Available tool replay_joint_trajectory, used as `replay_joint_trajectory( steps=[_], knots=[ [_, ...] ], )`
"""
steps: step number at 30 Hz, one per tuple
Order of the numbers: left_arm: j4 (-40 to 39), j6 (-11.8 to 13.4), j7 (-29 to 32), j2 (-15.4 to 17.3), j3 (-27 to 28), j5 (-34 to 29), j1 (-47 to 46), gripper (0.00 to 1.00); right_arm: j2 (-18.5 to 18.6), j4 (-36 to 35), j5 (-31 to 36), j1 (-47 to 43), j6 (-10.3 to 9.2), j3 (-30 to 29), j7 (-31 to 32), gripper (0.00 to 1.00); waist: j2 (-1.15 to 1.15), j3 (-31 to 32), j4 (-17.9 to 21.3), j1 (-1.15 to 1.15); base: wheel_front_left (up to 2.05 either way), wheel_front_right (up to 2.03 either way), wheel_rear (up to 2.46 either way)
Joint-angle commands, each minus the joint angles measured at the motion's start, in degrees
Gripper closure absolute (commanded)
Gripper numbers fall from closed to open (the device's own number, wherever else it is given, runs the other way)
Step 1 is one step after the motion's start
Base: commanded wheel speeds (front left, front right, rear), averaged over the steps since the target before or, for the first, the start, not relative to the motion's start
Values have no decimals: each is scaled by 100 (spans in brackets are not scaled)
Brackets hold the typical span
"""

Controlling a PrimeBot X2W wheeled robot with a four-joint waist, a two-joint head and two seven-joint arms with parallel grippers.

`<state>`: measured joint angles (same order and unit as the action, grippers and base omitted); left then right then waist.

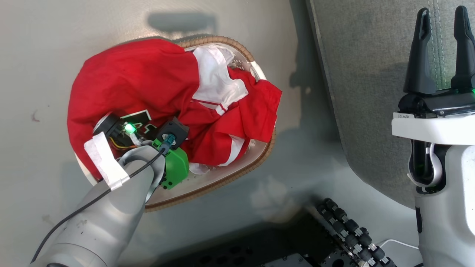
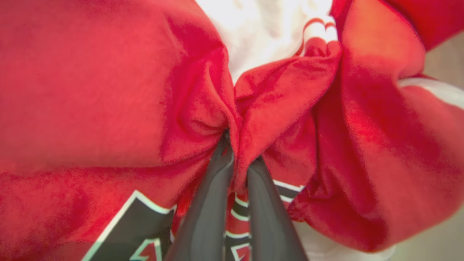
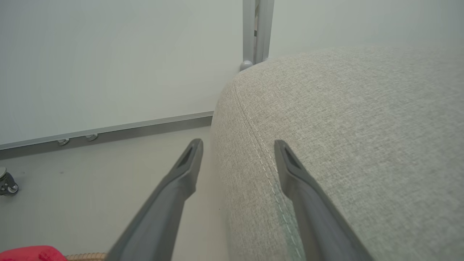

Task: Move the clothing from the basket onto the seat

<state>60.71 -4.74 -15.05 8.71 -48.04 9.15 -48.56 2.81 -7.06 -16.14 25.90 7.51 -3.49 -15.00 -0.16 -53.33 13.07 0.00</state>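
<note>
Lab-like test room: white metal-framed partition panels (image 3: pixel 108 54), bare pale floor (image 3: pixel 90 188), one grey sofa seat (image 3: pixel 362 127)

A smooth pale grey floor (image 1: pixel 37 55) carries soft shadows, a dull sheen and a small reddish mark (image 1: pixel 35 117). A plain white wall (image 3: pixel 108 65) meets it along a metal strip (image 3: pixel 145 124). An upright grey post (image 3: pixel 255 32) rises just behind the grey fabric seat (image 3: pixel 362 127). A small caster (image 3: pixel 7 184) rests on the floor.

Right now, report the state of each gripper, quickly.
Left gripper: closed, pinching a fold of the red clothing over the basket.
Right gripper: open, holding nothing, at the edge of the seat.
</note>
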Motion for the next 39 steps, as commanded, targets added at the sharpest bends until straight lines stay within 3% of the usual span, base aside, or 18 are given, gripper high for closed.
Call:
replay_joint_trajectory(
  steps=[1, 12, 28, 39],
  knots=[
    [-126, -26, -17, 29, 34, 32, 90, 100, 14, 28, 40, 0, -4, 8, -28, 0, 16, 99, -55, 0, 0, 0, 0],
    [-1335, -44, -12, 68, 308, 217, 682, 100, 17, 194, 385, -270, -5, 16, -29, 0, 16, 987, -433, 0, 0, 0, 0],
    [-3249, -41, -13, 123, 1168, 450, 1863, 100, 18, 713, 945, -1312, -5, -41, -28, 0, 16, 3387, -1083, 0, 0, 0, 0],
    [-3557, -252, 55, 292, 955, 614, 1425, 100, 18, 930, 1061, -1919, -5, 71, -28, 0, 16, 4524, -1246, 0, 0, 0, 0]
  ],
)
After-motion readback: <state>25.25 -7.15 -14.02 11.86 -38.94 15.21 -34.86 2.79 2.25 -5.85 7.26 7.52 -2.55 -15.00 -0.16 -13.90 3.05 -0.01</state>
